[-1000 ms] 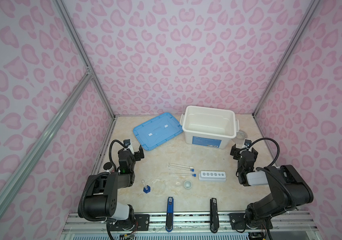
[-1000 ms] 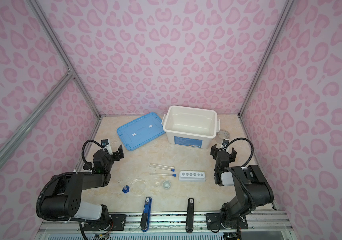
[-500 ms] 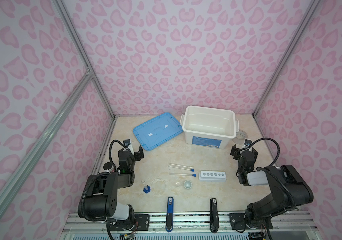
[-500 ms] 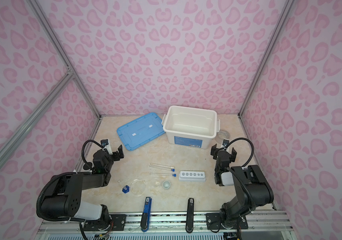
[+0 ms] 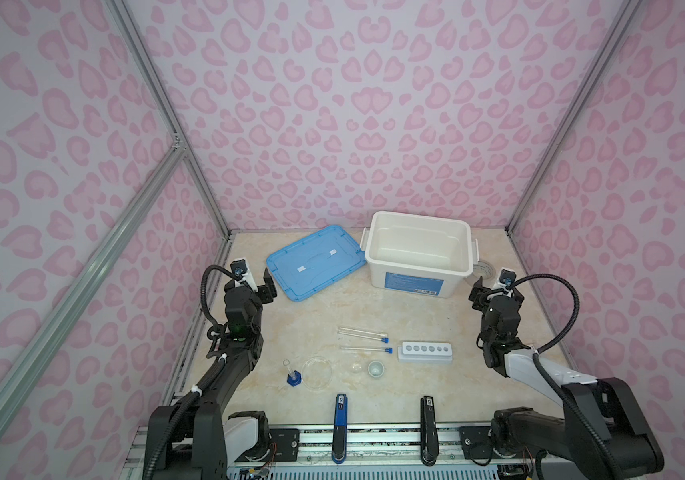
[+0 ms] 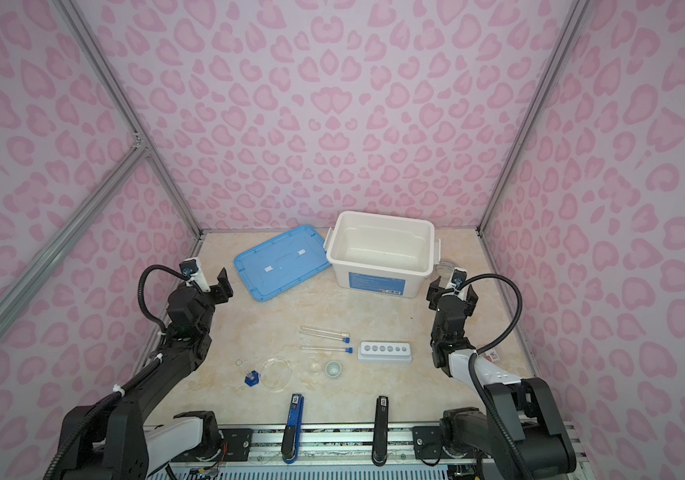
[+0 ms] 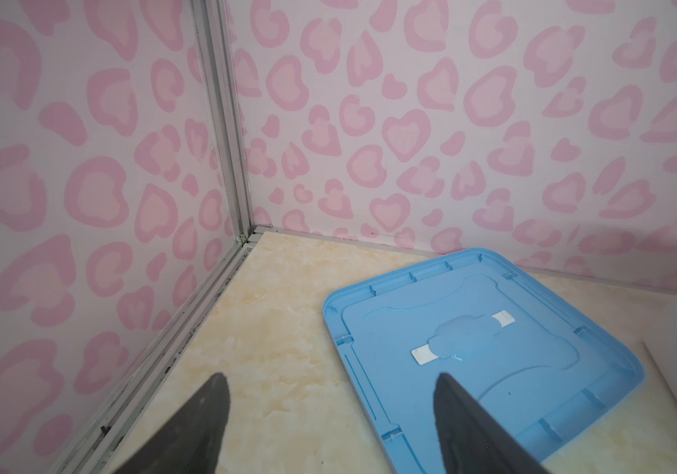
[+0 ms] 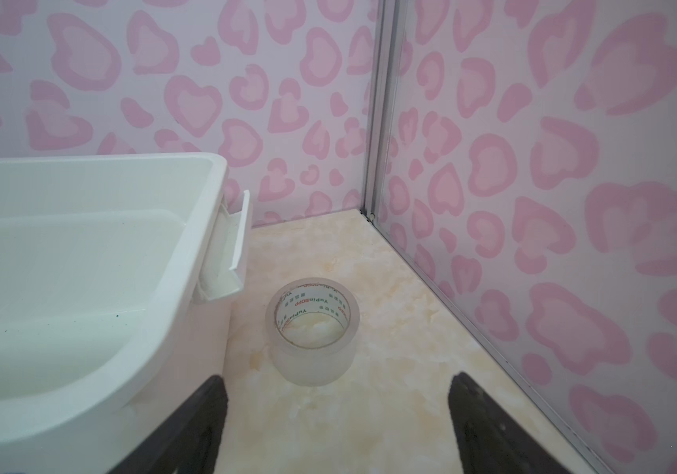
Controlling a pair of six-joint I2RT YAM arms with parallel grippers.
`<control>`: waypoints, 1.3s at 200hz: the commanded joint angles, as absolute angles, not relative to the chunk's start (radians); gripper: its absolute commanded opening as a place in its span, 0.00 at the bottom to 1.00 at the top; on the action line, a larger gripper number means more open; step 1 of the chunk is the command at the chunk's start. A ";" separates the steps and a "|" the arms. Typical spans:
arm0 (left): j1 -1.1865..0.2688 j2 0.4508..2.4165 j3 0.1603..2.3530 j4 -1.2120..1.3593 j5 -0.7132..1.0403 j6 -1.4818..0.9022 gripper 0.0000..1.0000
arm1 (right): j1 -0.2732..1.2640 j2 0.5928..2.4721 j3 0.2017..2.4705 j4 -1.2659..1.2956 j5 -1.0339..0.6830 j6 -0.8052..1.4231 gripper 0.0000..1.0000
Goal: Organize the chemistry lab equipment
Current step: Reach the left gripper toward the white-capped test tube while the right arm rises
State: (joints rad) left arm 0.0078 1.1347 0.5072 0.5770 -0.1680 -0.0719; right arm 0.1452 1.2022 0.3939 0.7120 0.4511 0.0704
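Tubes [image 5: 361,331] lie flat, long axis L-R, caps twd rack [image 5: 426,353]; L fingers [image 7: 197,427], R fingers [image 8: 193,427] apart.

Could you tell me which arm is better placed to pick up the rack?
Right, probably: the rack lies right of centre, nearer the open, empty right gripper; the left gripper is farther off, by the blue lid.

Left arm [image 5: 230,365]: base at 7 o'clock in both top views, forearm angled up toward 12, wrist raised above table. Left gripper [image 5: 258,284] points toward 1 o'clock, jaws well apart, nothing between; dark fingers [image 7: 205,422] spread wide in wrist view. Right arm [image 5: 540,370]: base at 5 o'clock, forearm reaching toward 11, wrist upright. Right gripper [image 5: 497,293] points toward 12, jaws wide, empty; black fingers [image 8: 201,427] apart in wrist view.
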 commanded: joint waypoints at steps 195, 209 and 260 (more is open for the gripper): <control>-0.554 1.482 1.220 -0.648 0.076 0.440 0.62 | 0.452 0.933 0.639 -0.021 0.003 0.037 0.76; -0.566 1.534 1.226 -0.648 0.063 0.451 0.60 | 0.451 0.925 0.627 -0.006 0.006 0.043 0.74; -0.604 1.675 1.252 -0.631 0.005 0.479 0.58 | 0.452 0.920 0.614 -0.005 0.021 0.041 0.69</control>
